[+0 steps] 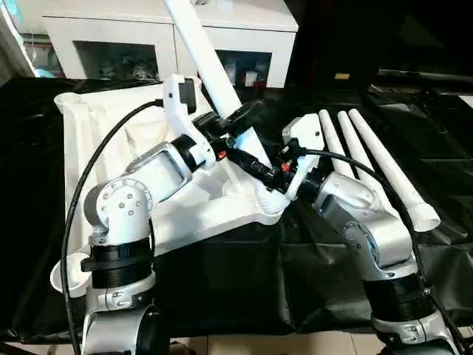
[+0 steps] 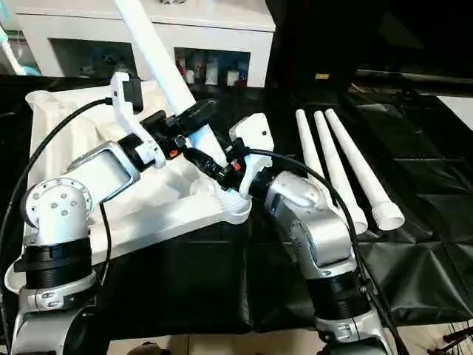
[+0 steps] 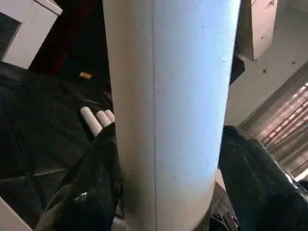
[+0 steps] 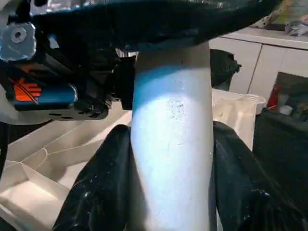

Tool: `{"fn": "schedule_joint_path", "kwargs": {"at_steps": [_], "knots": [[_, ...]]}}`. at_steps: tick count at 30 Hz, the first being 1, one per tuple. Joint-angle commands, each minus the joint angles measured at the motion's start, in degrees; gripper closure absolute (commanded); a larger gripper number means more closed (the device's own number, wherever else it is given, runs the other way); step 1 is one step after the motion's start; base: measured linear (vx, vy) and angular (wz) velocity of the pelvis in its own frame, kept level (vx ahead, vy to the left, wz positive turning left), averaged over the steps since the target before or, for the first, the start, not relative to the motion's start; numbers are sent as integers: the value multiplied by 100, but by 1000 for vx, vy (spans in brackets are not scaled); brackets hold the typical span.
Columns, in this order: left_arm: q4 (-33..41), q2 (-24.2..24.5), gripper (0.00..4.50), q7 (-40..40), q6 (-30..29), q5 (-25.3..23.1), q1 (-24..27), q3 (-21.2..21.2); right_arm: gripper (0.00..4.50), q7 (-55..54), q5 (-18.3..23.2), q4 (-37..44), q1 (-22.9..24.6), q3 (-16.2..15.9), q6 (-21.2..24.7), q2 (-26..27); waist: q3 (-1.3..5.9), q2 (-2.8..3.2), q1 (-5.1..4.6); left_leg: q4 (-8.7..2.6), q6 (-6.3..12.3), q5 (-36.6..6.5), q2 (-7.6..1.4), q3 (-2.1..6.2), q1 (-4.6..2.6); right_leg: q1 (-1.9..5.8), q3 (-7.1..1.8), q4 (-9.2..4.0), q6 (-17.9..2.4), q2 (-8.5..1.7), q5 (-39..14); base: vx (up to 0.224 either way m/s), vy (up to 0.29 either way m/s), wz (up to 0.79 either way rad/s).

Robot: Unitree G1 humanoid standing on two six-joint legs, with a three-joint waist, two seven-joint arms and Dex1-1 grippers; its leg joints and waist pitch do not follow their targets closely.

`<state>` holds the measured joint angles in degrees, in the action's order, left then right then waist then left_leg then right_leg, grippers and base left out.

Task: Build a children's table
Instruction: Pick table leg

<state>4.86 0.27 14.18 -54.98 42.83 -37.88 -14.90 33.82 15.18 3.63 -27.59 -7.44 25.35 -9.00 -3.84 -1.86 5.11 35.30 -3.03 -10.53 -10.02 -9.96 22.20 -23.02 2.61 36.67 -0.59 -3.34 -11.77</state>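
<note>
The tabletop [image 1: 185,214] lies upside down, ribs up, on the black sheet [image 1: 244,274], its near right corner socket [image 1: 270,203] close to the sheet's front part and its far left socket [image 1: 70,100] near the back edge. One leg [image 1: 203,59] stands tilted in that near right socket, leaning up and back toward the cabinet [image 1: 170,33], its top running out of the head view. Both grippers meet on this leg low down. The right gripper [image 4: 171,159] is clamped on it just above the socket, a black finger [image 4: 96,187] pressed to each side. The left gripper [image 3: 168,159] sits just above the right, its fingers [image 3: 89,187] flanking the leg on both sides; whether they press it or stand a little off, I cannot tell. Three spare legs [image 1: 369,163] lie side by side to the right, near the right arm's elbow, their wide ends toward the front. Bare sheet stretches in front of the tabletop and beyond the spare legs
</note>
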Motion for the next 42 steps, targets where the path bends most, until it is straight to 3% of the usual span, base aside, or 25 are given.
{"fn": "schedule_joint_path", "kwargs": {"at_steps": [1, 11, 12, 13, 15, 17, 21, 25, 29, 31, 32, 34, 35, 40, 42], "knots": [[14, -8, 172, -73, -28, 58, -44, 45, 266, -87, -64, -57, -106, -46, -134, -24, 418, 31, -4, -417, -21, -681, -269, 100, -103, 313, -283, -436, -1016, -429, -395, 0, 0, 0], [-97, -26, 251, -171, -23, 32, -63, 28, 266, -142, -171, -119, -167, -94, -120, 12, 425, 14, -11, -411, 12, -612, -270, 97, -103, 320, -282, -420, -1031, -424, -287, 0, 0, 0], [-77, 6, 256, -127, -18, 38, -62, 63, 266, -143, -175, -131, -181, -110, -126, 8, 423, -21, -18, -410, 25, -613, -269, 90, -104, 319, -282, -428, -1027, -421, -293, 0, 0, 0], [-59, 34, 256, -84, -5, 36, -61, 99, 266, -134, -165, -143, -197, -119, -131, 7, 425, -13, -12, -407, 30, -605, -267, 92, -103, 323, -282, -418, -1029, -425, -299, 0, 0, 0], [-26, 72, 260, -19, 32, 22, -52, 152, 196, -100, 18, -158, -207, -53, -28, 71, 415, -18, -18, -412, 40, -651, -269, 90, -105, 311, -283, -434, -1020, -431, -444, 0, 0, 0], [9, 103, 261, 31, 67, 19, -36, 185, 196, -34, 110, -158, -216, -6, 26, 106, 424, -7, -7, -411, 46, -606, -274, 93, -107, 312, -286, -421, -997, -437, -418, 0, 0, 0], [136, 234, 263, 191, 96, -26, 4, 322, 155, 89, 274, -100, -233, 64, 174, 99, 422, -23, -10, -411, 68, -557, -273, 90, -108, 312, -283, -412, -1009, -426, -321, 0, 0, 0], [193, 627, 264, 591, 166, -201, -25, 642, 113, 247, 518, -32, -279, 220, 610, -116, 423, -35, 0, -416, 58, -529, -273, 92, -109, 319, -282, -405, -949, -421, -382, 0, 0, 0], [330, 1113, 264, 1235, 231, -280, -41, 996, 113, 667, 980, 38, -417, 424, 1337, -583, 427, -11, 10, -410, 28, -480, -270, 89, -119, 319, -280, -392, -939, -420, -349, 0, 0, 0], [318, 1270, 264, 1422, 248, -302, -75, 1088, 113, 1136, 1085, 82, -429, 393, 1327, -875, 424, 4, 10, -405, -8, -528, -275, 82, -116, 319, -282, -400, -989, -427, -337, 0, 0, 0], [304, 1334, 264, 1511, 280, -317, -86, 1121, 113, 1259, 1159, 59, -454, 428, 1361, -962, 425, 44, 20, -399, -20, -527, -268, 85, -114, 322, -286, -388, -1003, -427, -314, 0, 0, 0], [291, 1375, 264, 1577, 290, -299, -99, 1123, 113, 1320, 1223, 15, -497, 475, 1408, -1018, 430, 20, 4, -398, -16, -524, -264, 81, -111, 332, -283, -398, -1044, -426, -283, 0, 0, 0], [290, 1414, 264, 1701, 322, -249, -109, 1142, 113, 1375, 1319, -50, -555, 510, 1560, -1102, 434, 47, 1, -395, -15, -522, -262, 82, -116, 328, -281, -399, -1092, -422, -265, 0, 0, 0], [420, 1400, 264, 2077, 340, 24, -128, 1203, 113, 1831, 1460, -22, -589, 214, 2036, -1517, 438, -6, 13, -387, 13, -482, -267, 77, -113, 349, -276, -390, -1225, -423, -215, 0, 0, 0], [468, 1424, 264, 2170, 360, 46, -128, 1250, 113, 1898, 1531, 3, -579, 183, 2170, -1553, 436, 0, 12, -382, 41, -460, -264, 78, -108, 346, -275, -385, -1256, -426, -208, 0, 0, 0]]}}
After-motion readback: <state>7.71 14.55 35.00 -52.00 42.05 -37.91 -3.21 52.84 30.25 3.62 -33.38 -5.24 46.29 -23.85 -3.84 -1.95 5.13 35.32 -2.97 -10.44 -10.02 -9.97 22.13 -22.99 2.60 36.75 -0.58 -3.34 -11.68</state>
